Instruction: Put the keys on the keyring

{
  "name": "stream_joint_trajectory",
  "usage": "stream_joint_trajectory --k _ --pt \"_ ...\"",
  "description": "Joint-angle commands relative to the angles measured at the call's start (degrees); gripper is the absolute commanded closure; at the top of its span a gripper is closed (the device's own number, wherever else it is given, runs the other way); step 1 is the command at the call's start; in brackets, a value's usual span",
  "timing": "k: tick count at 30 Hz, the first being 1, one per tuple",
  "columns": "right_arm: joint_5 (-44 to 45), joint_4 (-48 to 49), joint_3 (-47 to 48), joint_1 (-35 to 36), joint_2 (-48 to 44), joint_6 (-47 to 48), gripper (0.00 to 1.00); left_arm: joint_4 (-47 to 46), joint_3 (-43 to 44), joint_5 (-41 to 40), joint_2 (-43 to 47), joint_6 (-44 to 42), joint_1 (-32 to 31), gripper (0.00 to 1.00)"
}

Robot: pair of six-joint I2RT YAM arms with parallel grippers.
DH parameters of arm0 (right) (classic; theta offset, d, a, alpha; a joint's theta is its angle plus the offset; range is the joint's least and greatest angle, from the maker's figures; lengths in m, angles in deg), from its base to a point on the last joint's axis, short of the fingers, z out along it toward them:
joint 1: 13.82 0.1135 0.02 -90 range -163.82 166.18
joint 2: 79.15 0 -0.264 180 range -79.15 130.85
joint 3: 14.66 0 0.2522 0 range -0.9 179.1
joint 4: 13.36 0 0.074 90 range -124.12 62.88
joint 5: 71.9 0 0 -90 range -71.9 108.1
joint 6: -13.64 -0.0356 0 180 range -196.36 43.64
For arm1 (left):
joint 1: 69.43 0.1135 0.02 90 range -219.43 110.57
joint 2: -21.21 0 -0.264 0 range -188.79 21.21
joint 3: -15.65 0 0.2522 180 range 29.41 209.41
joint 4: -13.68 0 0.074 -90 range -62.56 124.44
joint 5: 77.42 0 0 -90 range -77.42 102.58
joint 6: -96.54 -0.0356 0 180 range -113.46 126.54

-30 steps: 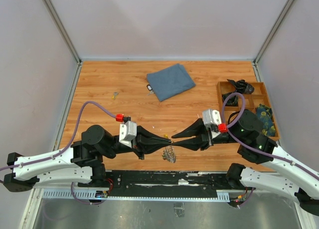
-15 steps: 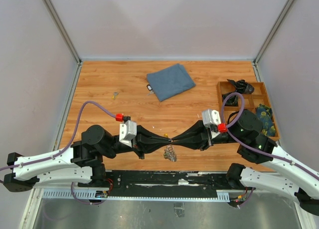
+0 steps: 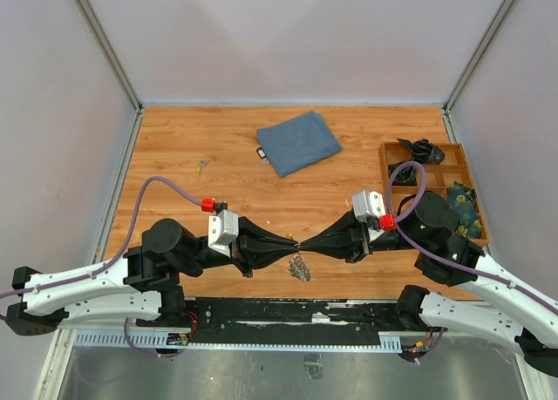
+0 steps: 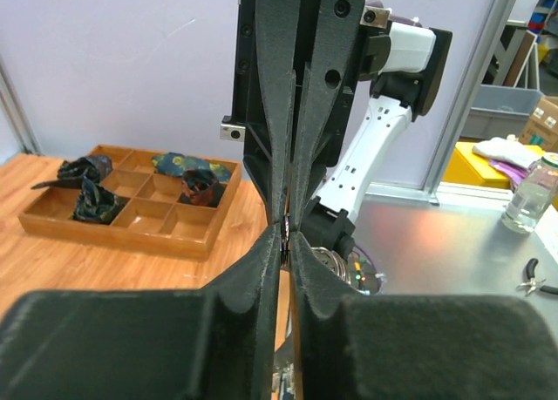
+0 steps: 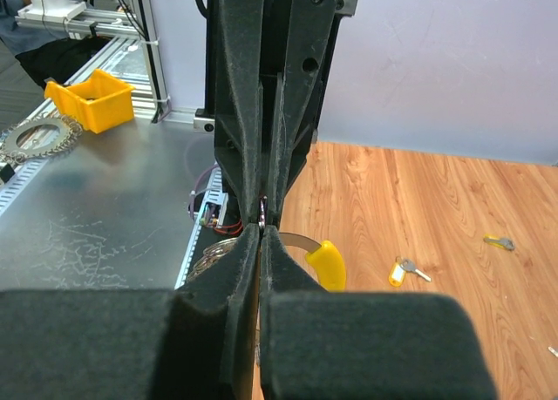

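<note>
Closing over the last second, the right gripper (image 3: 304, 243) has drawn its fingers shut, its tip still meeting the left gripper (image 3: 294, 243) nose to nose above the near middle of the table (image 3: 174, 138); the left one is sitting about where it was. I am reading both sets of jaws as pressed together. In the wrist views a thin sliver of metal is showing right at the meeting point, so I am taking it that both are clamping the wire of the keyring (image 3: 299, 266). It seems to be hanging in a small bunch just below the tips, with a yellow-headed key (image 5: 328, 265) already dangling from it. Whether the ring's split is being held apart I cannot tell — it is too fine to see. I am judging this as the step of working the ring open between the two tips. Two more are lying well apart from the bunch — a yellow key (image 3: 201, 166) toward the far left and a key (image 3: 261, 153) just beside the cloth (image 3: 299, 142). Next I am expecting to need one gripper steadying the ring while the other lets go, travels out and picks a key up by its head, leaving the hole free for threading.
</note>
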Motion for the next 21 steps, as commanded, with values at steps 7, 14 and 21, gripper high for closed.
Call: stream_joint_trajectory --k 7,14,21 --pt "6.16 -9.04 4.3 -0.27 -2.15 6.53 1.0 -1.18 -0.25 -2.15 2.36 1.92 -0.02 0.68" --pt "7.99 -10.76 3.96 -0.32 -4.98 9.54 1.0 3.26 0.65 -7.24 3.08 5.16 0.02 0.66" --pt "8.54 -13.89 6.24 -0.32 -3.52 11.23 1.0 4.51 2.75 -4.58 -0.33 5.02 0.03 0.61"
